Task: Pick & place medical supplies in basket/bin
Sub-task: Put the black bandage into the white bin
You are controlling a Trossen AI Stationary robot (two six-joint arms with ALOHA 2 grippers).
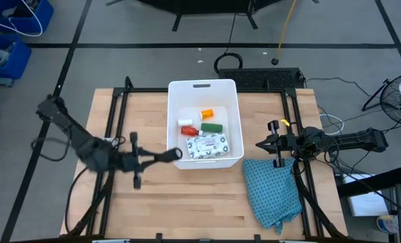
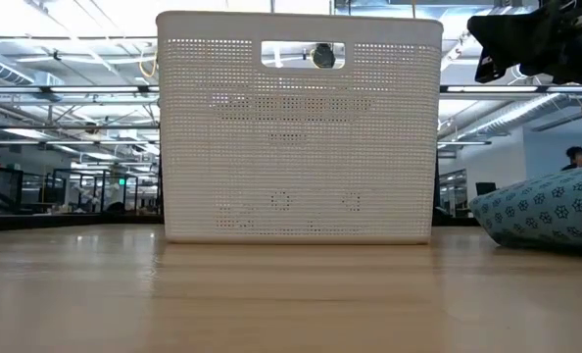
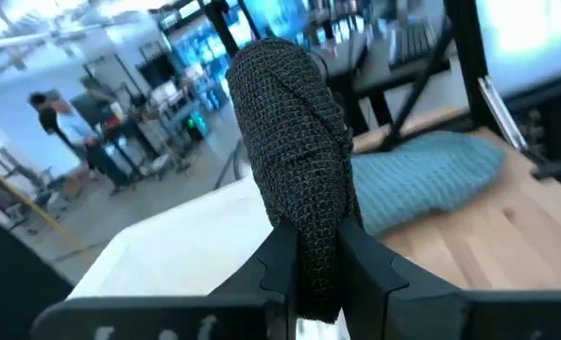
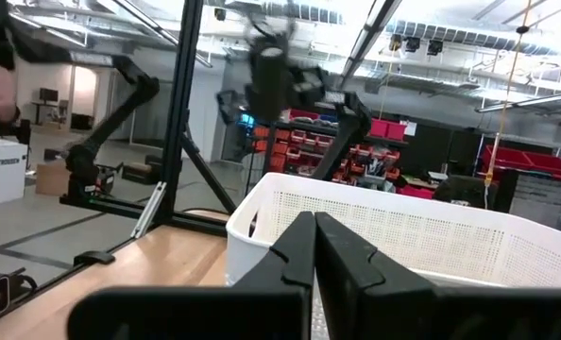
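Note:
The white bin (image 1: pixel 205 86) stands at the table's middle, toward the far edge. In it lie a white printed packet (image 1: pixel 206 146), an orange vial (image 1: pixel 206 114), a green oblong (image 1: pixel 210 126), a red tube with a white cap (image 1: pixel 187 129) and a small white cylinder (image 1: pixel 184 122). My left gripper (image 1: pixel 175 154) hovers at the bin's near left corner, shut on a black oblong (image 3: pixel 295 151) with a mesh surface. My right gripper (image 1: pixel 260 144) waits shut, to the right of the bin. My left gripper pinches the black oblong between its two fingers (image 3: pixel 279 269) at the oblong's near end (image 3: pixel 316 255). The fingers come about level from the table's left. The oblong juts forward past the fingertips, in line with them, lifted clear above the bin's rim.
A teal patterned cloth (image 1: pixel 271 192) lies crumpled at the near right of the table, close to my right gripper. Black frame rails (image 1: pixel 113 115) run along both sides of the wooden top. People stand in the room beyond the table.

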